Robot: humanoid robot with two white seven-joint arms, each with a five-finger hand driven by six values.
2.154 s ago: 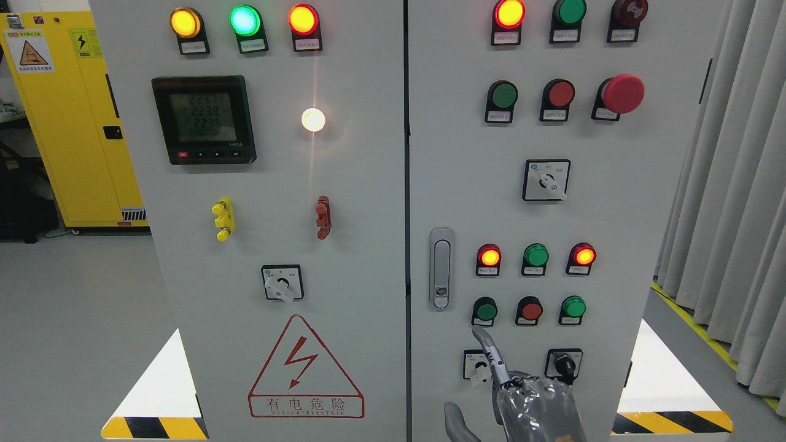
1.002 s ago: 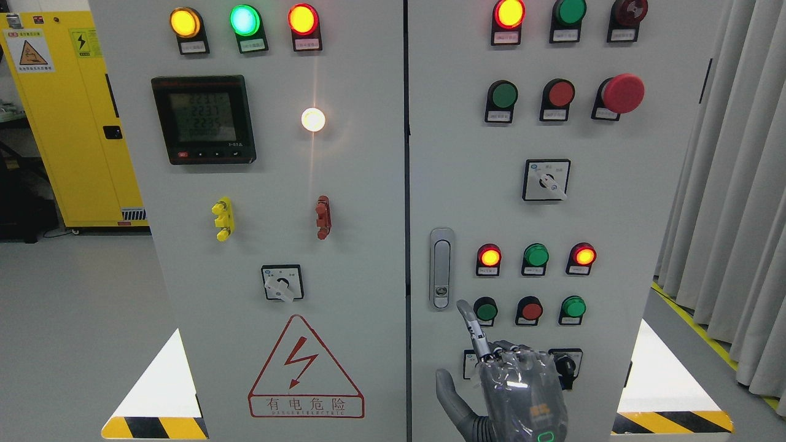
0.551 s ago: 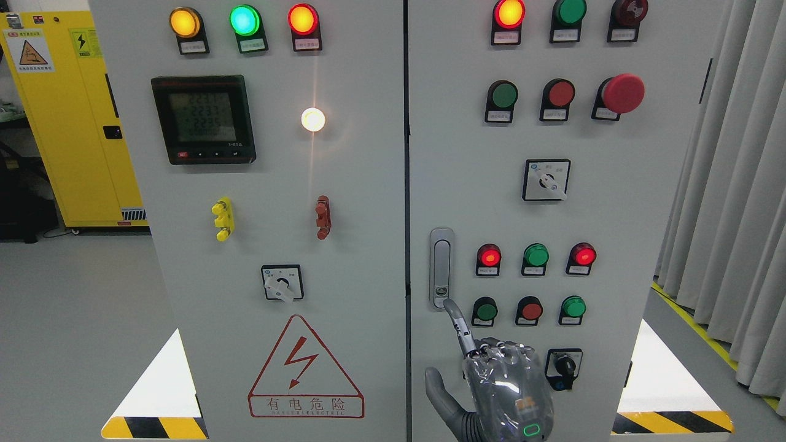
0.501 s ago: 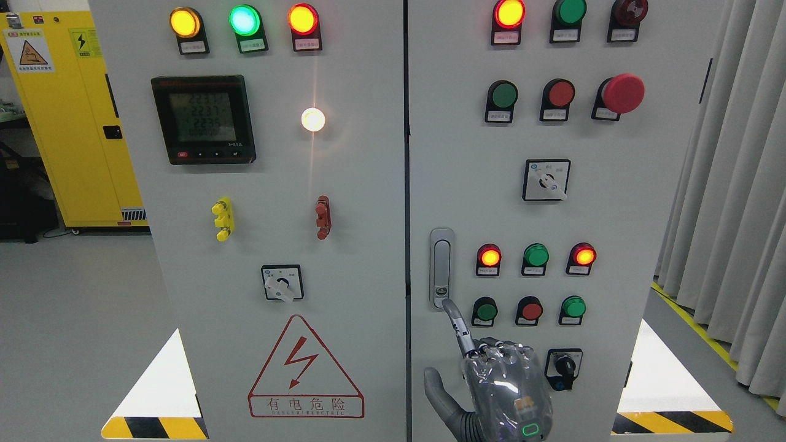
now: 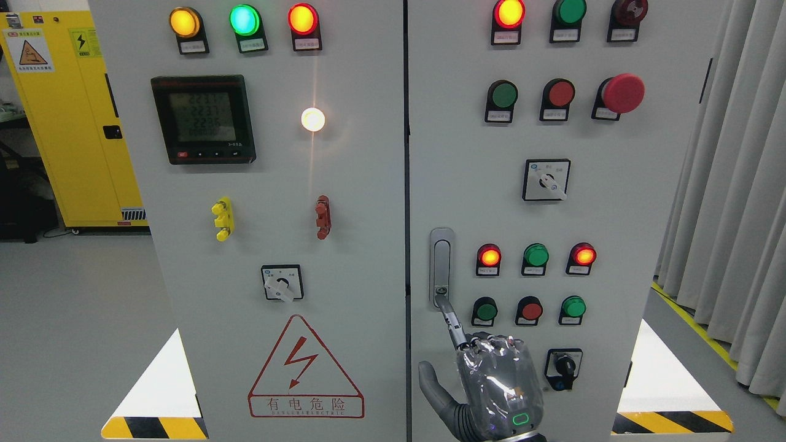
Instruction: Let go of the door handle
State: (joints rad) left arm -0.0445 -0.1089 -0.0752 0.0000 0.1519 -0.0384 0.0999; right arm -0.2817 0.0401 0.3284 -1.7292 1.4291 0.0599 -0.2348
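The silver door handle (image 5: 441, 261) is set upright in the left edge of the grey cabinet's right door (image 5: 620, 209). It has a small round lock button at its lower end. My right hand (image 5: 494, 383) comes up from the bottom edge below the handle. Its index finger (image 5: 450, 319) is stretched up and left, with the tip touching the handle's lower end at the button. The other fingers are curled into the palm and the thumb (image 5: 430, 383) sticks out to the left. The hand holds nothing. The left arm is out of view.
Round push buttons (image 5: 531, 309) and lit lamps (image 5: 536, 255) sit just right of the handle. A black rotary switch (image 5: 562, 367) is beside my hand. The left door (image 5: 276, 215) carries a meter and a warning triangle. A yellow cabinet (image 5: 67, 116) stands at far left, curtains (image 5: 737, 184) at right.
My right hand moved left. Its index fingertip went from beside the green button up to the handle's lower end.
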